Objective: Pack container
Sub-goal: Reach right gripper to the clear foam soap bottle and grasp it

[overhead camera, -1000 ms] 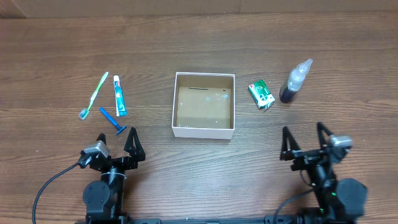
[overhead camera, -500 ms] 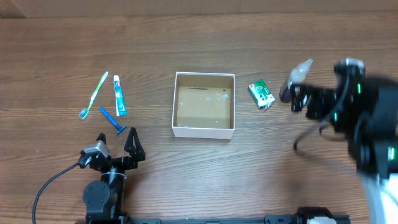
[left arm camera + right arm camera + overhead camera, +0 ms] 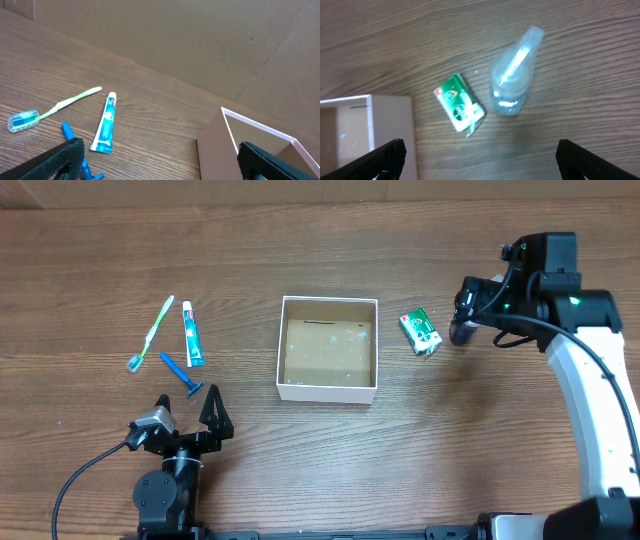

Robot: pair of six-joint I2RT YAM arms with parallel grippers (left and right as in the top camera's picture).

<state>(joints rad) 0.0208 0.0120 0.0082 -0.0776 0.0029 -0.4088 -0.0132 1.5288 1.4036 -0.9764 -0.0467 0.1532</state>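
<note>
The container (image 3: 327,391), a square white box with a brown speckled bottom, stands at the table's middle with nothing in it; its corner shows in the right wrist view (image 3: 370,102) and its wall in the left wrist view (image 3: 215,147). A clear spray bottle (image 3: 512,75) and a green packet (image 3: 460,105) lie right of it. My right gripper (image 3: 476,308) is open and hovers over the bottle (image 3: 461,333), which it partly hides from overhead. My left gripper (image 3: 188,412) is open and empty, held above the table near the front edge.
A green toothbrush (image 3: 151,332), a toothpaste tube (image 3: 192,333) and a blue razor (image 3: 181,376) lie left of the box, just beyond the left gripper. The green packet (image 3: 420,331) lies between the box and the bottle.
My right arm has moved forward from its rest near the front edge, over the spray bottle. The left arm and the objects have not moved.
</note>
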